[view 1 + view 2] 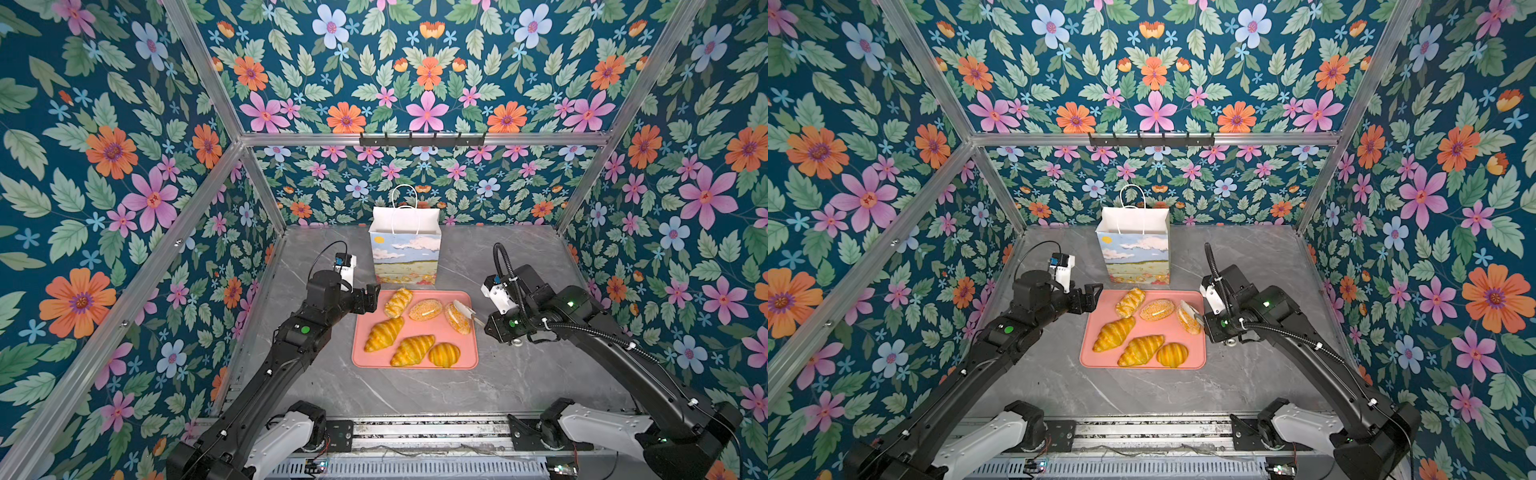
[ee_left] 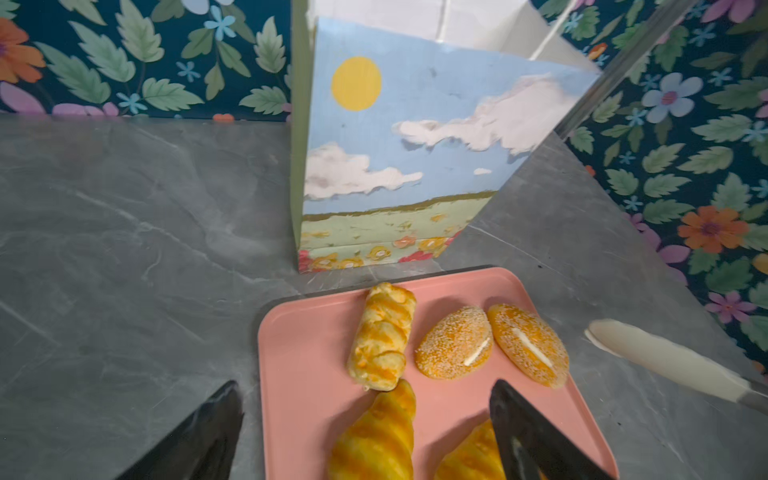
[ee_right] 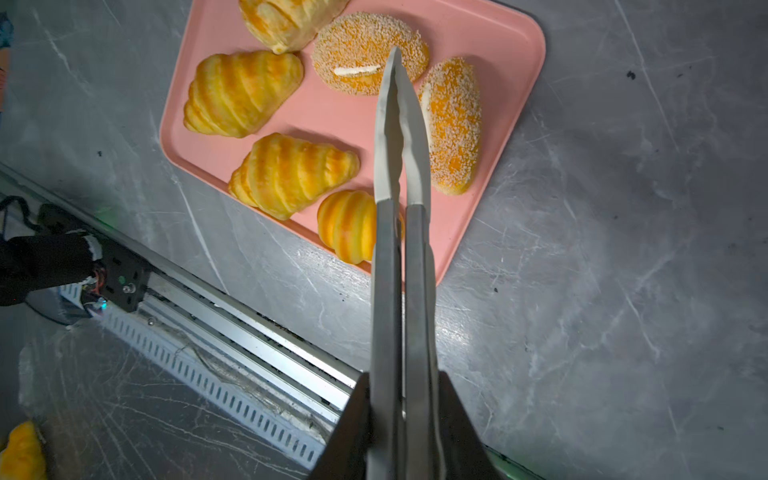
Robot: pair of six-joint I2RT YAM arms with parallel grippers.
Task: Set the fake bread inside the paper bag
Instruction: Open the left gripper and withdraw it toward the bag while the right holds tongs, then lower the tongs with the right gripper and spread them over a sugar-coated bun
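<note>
All six pieces of the fake bread (image 1: 412,350) lie on the pink tray (image 1: 462,358), and none is in the paper bag (image 1: 405,253) yet. The tray sits on the counter (image 1: 519,374) just in front of the bag. The bag stands upright with its mouth open at the top, probably so pieces can be dropped in from above.

The right gripper (image 3: 403,419) is clamped on the handles of a pair of tongs (image 3: 399,166). The grip presses the blades together with nothing caught between them. Their pale tips hang over the two speckled buns (image 3: 455,129) at the tray's bag-side right corner, which looks like lining up for a first pick.

The left gripper (image 1: 369,298) hovers empty, jaws wide apart, at the tray's left edge near the braided piece (image 2: 382,336). It is close to the bag, seemingly placed to steady it.
</note>
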